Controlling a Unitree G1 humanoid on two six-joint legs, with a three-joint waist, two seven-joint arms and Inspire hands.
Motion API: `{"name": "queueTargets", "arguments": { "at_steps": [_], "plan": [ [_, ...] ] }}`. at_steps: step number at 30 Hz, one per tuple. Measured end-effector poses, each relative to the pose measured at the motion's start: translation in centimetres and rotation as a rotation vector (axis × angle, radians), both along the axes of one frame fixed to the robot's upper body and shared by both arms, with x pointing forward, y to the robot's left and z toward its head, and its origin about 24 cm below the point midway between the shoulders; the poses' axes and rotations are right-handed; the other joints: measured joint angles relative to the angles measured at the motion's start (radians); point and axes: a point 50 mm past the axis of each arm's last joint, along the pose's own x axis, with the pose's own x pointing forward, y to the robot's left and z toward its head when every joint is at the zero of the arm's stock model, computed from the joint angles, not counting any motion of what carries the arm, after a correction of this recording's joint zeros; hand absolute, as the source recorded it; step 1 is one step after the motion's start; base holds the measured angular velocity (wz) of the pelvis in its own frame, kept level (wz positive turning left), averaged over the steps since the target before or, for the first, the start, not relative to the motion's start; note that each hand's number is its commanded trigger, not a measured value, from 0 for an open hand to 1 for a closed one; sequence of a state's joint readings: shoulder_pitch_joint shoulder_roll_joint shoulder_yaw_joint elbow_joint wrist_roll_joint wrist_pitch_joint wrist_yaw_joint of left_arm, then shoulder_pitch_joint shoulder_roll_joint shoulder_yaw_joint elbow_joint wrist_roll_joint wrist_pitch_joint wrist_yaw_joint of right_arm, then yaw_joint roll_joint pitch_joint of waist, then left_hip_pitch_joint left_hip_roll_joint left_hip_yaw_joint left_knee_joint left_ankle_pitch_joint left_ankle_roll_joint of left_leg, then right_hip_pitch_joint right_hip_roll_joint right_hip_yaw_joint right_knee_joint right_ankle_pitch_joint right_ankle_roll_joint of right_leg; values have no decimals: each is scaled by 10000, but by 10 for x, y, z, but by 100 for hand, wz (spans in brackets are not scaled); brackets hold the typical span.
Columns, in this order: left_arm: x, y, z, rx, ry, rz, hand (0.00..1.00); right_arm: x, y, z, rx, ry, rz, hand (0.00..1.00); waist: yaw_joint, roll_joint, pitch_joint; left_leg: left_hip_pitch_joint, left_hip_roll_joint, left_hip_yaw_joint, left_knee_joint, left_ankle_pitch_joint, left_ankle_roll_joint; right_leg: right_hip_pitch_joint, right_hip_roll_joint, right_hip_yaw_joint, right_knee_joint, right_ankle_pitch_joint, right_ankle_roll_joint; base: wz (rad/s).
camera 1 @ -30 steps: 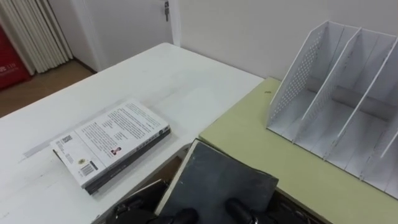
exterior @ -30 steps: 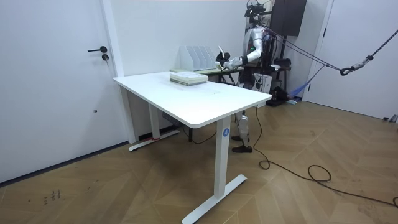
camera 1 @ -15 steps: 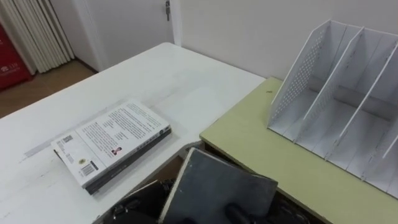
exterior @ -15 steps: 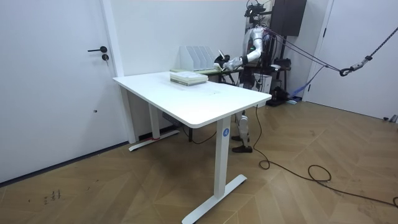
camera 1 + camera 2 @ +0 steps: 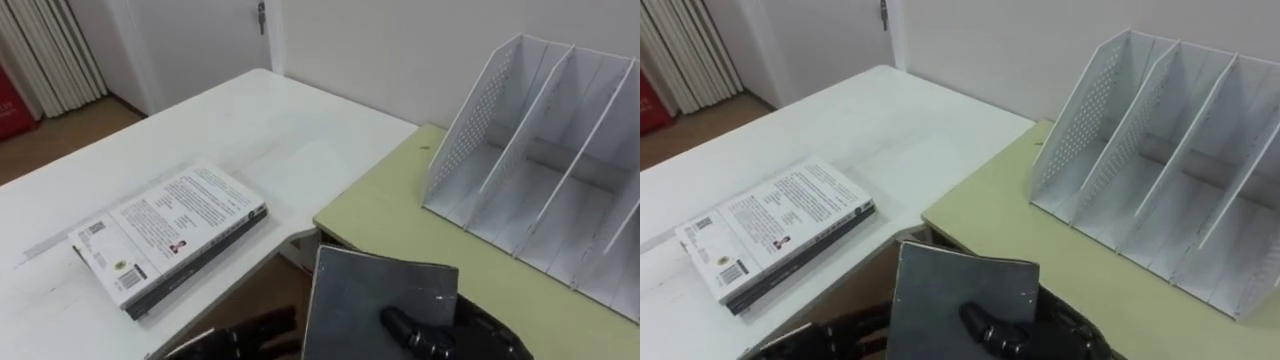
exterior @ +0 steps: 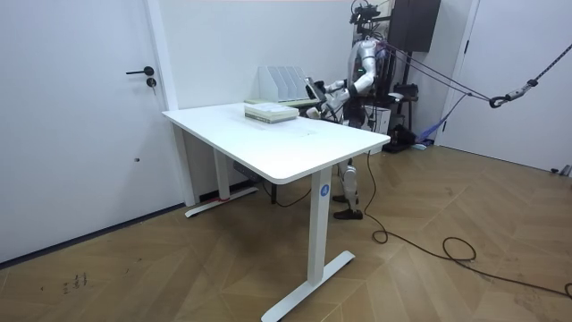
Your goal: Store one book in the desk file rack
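Since a second ago the dark book point(image 5: 375, 290) has swung round so its top edge is nearly level, and it is now nearer the file rack point(image 5: 540, 150), though still short of the rack's leftmost slots. The right hand point(image 5: 415, 335) clasps it, thumb on the cover. The left hand point(image 5: 245, 335) sits on the book's side away from the rack; its grip cannot be told. Judgement: carrying is under way, insertion not begun.

Around me: white table point(image 6: 295, 143), pale green table point(image 5: 380, 215) beside it; white walls point(image 5: 380, 50); white door point(image 6: 80, 125); cream curtains point(image 5: 45, 50); herringbone wood floor point(image 6: 429, 277).
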State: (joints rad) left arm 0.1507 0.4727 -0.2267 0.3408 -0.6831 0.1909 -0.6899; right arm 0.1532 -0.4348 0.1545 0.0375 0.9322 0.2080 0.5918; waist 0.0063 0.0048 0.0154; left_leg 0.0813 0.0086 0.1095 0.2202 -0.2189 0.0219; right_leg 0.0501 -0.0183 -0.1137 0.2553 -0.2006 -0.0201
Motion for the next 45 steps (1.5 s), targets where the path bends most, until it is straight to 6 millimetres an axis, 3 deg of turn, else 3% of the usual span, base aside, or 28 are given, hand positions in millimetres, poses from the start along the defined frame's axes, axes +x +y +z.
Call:
{"name": "queueTargets", "arguments": {
  "at_steps": [3, 5, 13, 16, 25, 33, 37, 45],
  "plan": [
    [-20, -4, -20, 218, 819, 343, 0, 12, 2, 13, -572, -753, -544, 100, -297, -47, -49, 60, -9, 13, -4, -1, 3, 45, 11, 64, -14, 13, 14, -3],
    [-30, -8, -31, 339, 1248, 604, 0, 16, 3, 22, -802, -1277, -1068, 100, -346, -46, -48, 84, -14, 36, -9, -1, 3, 69, 16, 53, -16, 15, 16, -3],
    [-84, -9, -80, 2357, 3535, 1954, 0, 28, 6, 49, -4907, -3348, -3239, 100, -435, -15, -80, 276, -19, 395, -276, 2, -7, 1, 85, 321, -76, 22, 3, -11],
    [-104, -6, -93, 2899, 4463, 2703, 0, 31, 3, 62, -5231, -3852, -4411, 100, -413, -56, -122, 367, -28, 424, -353, 3, -5, 13, 82, 323, -153, 31, 12, -5],
    [-130, 5, -105, 4216, 5328, 4335, 0, 36, -4, 111, -6351, -6518, -8079, 100, -270, -130, -132, 355, -2, 440, -387, 4, -6, 61, 125, 311, -276, 78, 12, 0],
    [-142, 9, -108, 4533, 5746, 5421, 0, 34, -27, 136, -7406, -7654, -12072, 100, -229, -223, -130, 448, -8, 441, -496, 7, -10, 157, 144, 274, -355, 85, 20, 0],
    [-147, 13, -110, 4657, 6013, 5641, 0, 31, -40, 152, -6941, -8099, -13970, 100, -207, -320, -202, 525, 4, 438, -555, 8, -17, 256, 178, 290, -509, 103, 20, 0],
    [-159, 28, -109, 5070, 6581, 6753, 0, 20, -61, 161, -6530, -7989, -16562, 100, -42, -527, -195, 540, 28, 415, -575, -3, -36, 294, 171, 4, -507, 118, 20, 0]
  ]
}}
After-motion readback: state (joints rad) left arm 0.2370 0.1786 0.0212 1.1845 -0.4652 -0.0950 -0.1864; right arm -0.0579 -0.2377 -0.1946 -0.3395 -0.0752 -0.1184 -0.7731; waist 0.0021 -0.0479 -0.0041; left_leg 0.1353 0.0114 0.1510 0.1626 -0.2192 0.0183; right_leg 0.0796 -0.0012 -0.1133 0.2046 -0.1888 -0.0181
